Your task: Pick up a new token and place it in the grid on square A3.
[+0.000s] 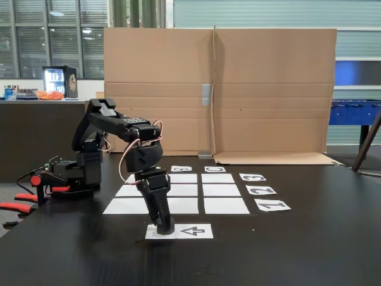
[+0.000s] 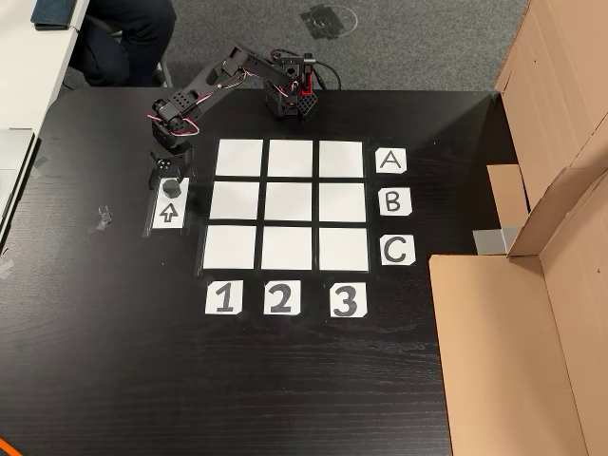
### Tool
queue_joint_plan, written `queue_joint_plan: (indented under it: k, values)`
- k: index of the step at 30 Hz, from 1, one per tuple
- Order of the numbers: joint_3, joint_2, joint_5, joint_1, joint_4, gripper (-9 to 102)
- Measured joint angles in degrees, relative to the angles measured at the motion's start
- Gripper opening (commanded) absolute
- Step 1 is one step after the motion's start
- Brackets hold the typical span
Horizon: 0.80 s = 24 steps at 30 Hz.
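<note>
Small black stubby token (image 2: 172,187) resting on white arrow sheet (image 2: 167,215), well apart from white paper square A3 (image 2: 341,158) of nine-square grid (image 2: 289,203). Black two-finger gripper (image 2: 163,166) poised over it, jaws apart. Risk: closing off-centre, knocking token aside instead of gripping

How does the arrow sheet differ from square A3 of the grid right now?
The arrow sheet lies alone left of the grid in the other view; square A3 sits in the grid's corner by the A label. The arrow sheet carries a printed arrow and the token; square A3 is blank and bare. Both are white paper.
</note>
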Motion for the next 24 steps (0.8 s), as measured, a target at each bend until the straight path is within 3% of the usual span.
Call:
queue_joint_plan:
  k: [20, 24]
  values:
    - [0.0, 0.0, 0.0, -1.7, -0.2, 23]
    - [0.0, 0.0, 0.0, -1.7, -0.2, 17]
